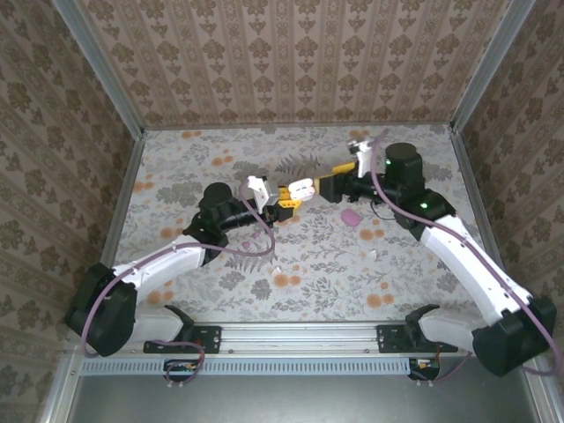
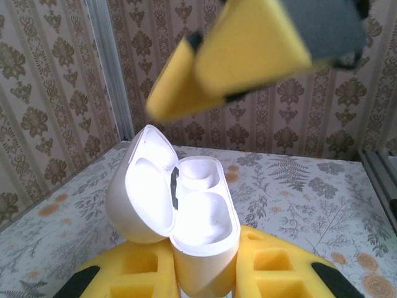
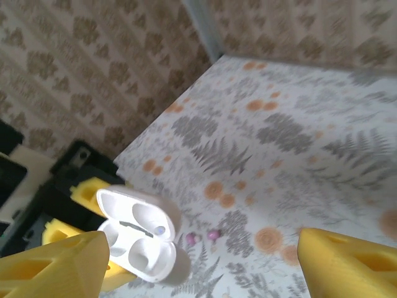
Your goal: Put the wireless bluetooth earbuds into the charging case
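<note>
Between the fingers of the left hand [image 2: 205,276] the charging case [image 2: 186,205] sits clamped, lid open, above the table [image 1: 308,282]; the right hand [image 3: 197,261] hovers opposite, spread wide and empty; it should probably descend squarely onto the tiny earbuds [image 3: 214,234] lying loose beyond, pinching gently.

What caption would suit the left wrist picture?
The left gripper holds the open white charging case while the right gripper hovers open close by.
</note>
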